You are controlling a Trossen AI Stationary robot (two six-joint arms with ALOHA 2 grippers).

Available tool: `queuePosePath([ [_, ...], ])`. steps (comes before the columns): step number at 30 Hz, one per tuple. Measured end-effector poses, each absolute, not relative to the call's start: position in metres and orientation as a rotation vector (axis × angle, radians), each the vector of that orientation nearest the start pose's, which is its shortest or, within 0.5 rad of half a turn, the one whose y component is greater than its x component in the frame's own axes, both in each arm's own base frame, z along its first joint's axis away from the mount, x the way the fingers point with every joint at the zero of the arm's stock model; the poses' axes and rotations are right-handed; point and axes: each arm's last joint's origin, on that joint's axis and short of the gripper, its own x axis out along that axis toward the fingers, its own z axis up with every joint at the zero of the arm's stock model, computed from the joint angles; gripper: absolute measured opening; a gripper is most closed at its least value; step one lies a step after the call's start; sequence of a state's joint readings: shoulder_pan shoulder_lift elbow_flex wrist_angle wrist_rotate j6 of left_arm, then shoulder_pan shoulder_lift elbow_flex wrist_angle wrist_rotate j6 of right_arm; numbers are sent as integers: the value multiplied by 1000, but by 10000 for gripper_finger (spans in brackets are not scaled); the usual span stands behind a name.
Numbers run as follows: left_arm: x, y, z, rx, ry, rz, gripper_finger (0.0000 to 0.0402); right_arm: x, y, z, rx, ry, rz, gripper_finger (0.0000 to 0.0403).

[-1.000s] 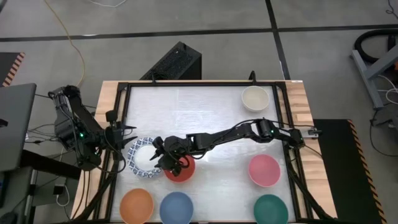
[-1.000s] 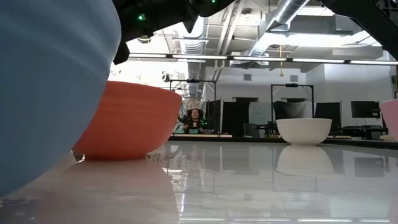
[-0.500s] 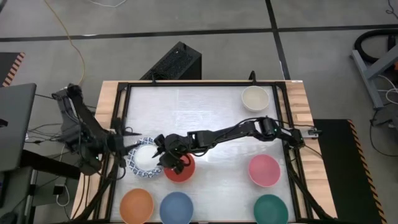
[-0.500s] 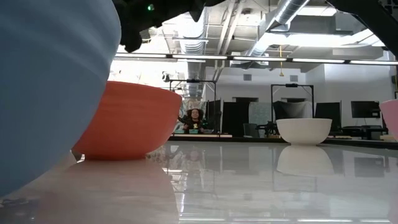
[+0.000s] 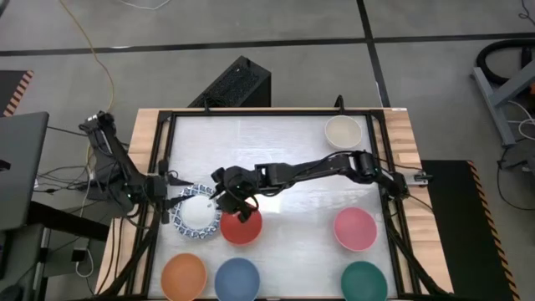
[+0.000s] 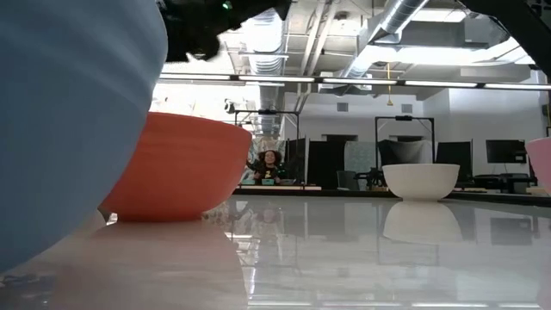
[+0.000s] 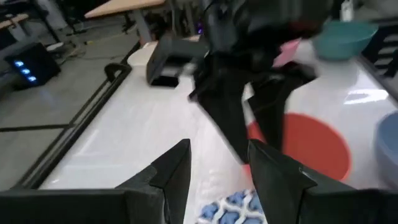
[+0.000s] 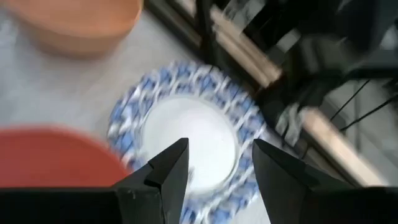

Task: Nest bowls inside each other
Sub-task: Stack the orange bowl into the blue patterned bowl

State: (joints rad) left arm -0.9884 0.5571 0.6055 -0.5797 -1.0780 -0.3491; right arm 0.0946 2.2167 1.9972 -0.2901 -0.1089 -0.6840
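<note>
A white bowl with a blue-patterned rim stands at the table's left, touching or nearly touching the red bowl beside it. My right gripper hangs open above the two, holding nothing; its wrist view looks down on the patterned bowl and the red one. My left gripper waits open at the left frame rail, pointing at the patterned bowl's rim. Orange, blue, dark green, pink and beige bowls each stand alone on their bases.
A black frame rail borders the white table top. The blue bowl fills the low view's left, with the red bowl behind it and the beige bowl farther off. The table's middle and far left are bare.
My right gripper has barely moved and still hangs over the two bowls, still open. My left arm has folded downward at the left edge, and its gripper has turned. The bowls have stayed in place.
</note>
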Motion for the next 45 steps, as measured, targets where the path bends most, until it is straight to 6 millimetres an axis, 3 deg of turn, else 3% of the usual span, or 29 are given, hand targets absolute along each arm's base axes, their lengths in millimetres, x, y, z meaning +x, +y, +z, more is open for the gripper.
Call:
queuePosePath([
  [5,78,-75,269,80,217,29,151,496,46,283,-664,543,397,199],
  [15,85,-64,267,6,207,-4,151,444,48,293,-352,972,386,199],
  [20,96,-64,268,-11,226,-77,151,425,62,282,-220,1202,389,199],
  [24,110,-65,266,38,248,-73,151,418,80,279,-212,1258,408,199],
  [29,132,-66,257,24,320,-103,151,412,85,278,-180,1315,383,199],
  [33,150,-63,251,-33,363,-163,151,417,84,279,-175,1266,383,199],
  [37,155,-57,264,-62,334,-216,151,435,72,286,-160,1090,349,199],
  [40,147,-51,279,-84,320,-212,151,448,60,292,-117,965,290,199],
  [45,126,-41,292,-87,300,-130,151,455,52,295,-159,906,153,199],
])
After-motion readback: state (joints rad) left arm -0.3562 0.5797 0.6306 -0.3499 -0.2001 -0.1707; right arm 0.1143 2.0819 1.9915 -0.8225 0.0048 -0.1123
